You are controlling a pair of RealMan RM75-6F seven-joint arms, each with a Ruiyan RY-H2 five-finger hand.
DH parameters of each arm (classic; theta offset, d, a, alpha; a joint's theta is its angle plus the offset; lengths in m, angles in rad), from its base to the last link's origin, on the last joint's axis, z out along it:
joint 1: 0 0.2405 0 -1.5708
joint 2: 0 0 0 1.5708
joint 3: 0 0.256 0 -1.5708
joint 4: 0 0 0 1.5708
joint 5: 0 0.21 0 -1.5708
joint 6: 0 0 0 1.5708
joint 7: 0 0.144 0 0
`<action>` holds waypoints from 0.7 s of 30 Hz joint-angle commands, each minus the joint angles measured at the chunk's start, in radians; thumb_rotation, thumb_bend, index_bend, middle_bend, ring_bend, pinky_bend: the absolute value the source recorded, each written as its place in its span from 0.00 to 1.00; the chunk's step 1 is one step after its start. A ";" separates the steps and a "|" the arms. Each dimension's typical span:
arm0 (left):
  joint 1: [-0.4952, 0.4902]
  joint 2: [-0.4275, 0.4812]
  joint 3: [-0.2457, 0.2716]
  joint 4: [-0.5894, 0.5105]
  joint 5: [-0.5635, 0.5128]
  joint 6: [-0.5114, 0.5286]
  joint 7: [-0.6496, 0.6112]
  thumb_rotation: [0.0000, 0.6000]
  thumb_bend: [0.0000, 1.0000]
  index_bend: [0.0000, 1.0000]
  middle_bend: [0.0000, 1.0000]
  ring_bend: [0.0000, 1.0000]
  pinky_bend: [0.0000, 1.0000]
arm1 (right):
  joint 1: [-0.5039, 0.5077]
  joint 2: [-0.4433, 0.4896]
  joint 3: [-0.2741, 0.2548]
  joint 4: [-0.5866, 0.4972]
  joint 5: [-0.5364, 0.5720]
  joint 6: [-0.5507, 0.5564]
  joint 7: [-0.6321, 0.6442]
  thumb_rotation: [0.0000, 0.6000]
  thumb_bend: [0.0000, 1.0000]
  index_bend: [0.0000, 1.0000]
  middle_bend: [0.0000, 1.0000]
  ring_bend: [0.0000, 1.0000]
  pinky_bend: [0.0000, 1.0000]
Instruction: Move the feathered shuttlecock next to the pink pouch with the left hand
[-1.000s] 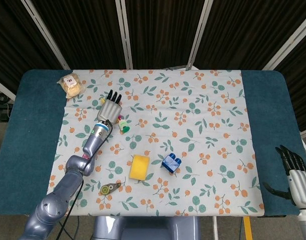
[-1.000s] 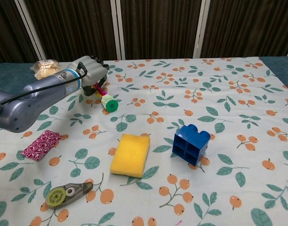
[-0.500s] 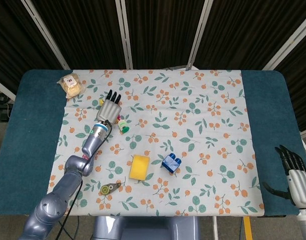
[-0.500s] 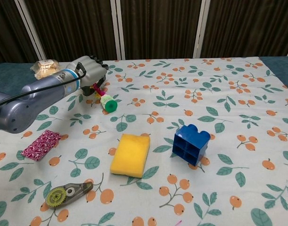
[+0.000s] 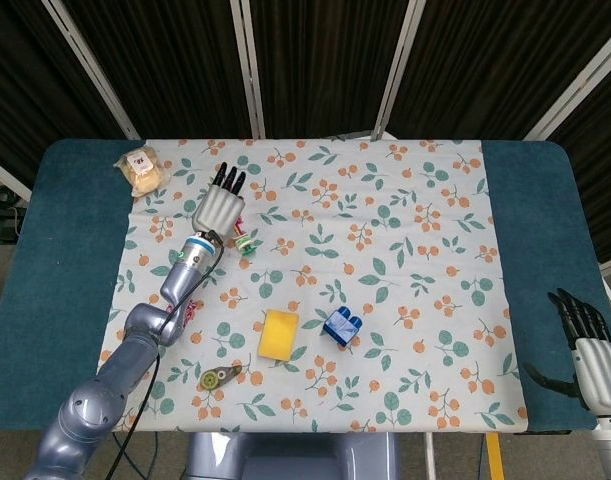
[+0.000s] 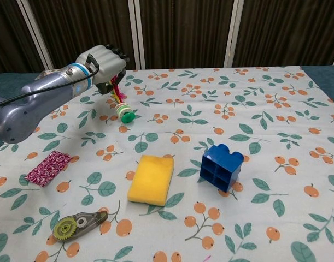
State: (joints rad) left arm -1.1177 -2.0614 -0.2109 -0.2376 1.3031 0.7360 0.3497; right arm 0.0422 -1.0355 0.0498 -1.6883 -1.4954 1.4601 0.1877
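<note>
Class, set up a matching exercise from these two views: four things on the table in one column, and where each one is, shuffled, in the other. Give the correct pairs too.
Things:
1. feathered shuttlecock with a green base
2. pink patterned pouch
3. yellow rectangular sponge
4. blue toy brick

Places:
A. lying flat beside the blue toy brick
B. near the table's left edge, in front of the left arm
C. right of the sponge on the floral cloth
D. held in the left hand

Pairs: 1-D, 2-B, 3-A, 4-C
</note>
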 commanded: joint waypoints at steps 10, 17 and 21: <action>0.146 0.346 0.097 -0.556 0.119 0.278 0.066 1.00 0.49 0.64 0.08 0.00 0.01 | 0.006 -0.022 0.020 0.020 0.037 -0.004 -0.027 1.00 0.10 0.06 0.00 0.00 0.00; 0.213 0.519 0.137 -0.853 0.159 0.349 0.169 1.00 0.49 0.64 0.08 0.00 0.01 | 0.008 -0.034 0.022 0.023 0.038 0.000 -0.051 1.00 0.10 0.06 0.00 0.00 0.00; 0.241 0.576 0.154 -0.948 0.175 0.375 0.199 1.00 0.49 0.64 0.08 0.00 0.02 | 0.006 -0.032 0.023 0.012 0.052 -0.008 -0.050 1.00 0.10 0.06 0.00 0.00 0.00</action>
State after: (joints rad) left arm -0.9093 -1.5299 -0.0781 -1.1270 1.4571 1.0779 0.5130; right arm 0.0487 -1.0686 0.0723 -1.6746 -1.4453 1.4539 0.1380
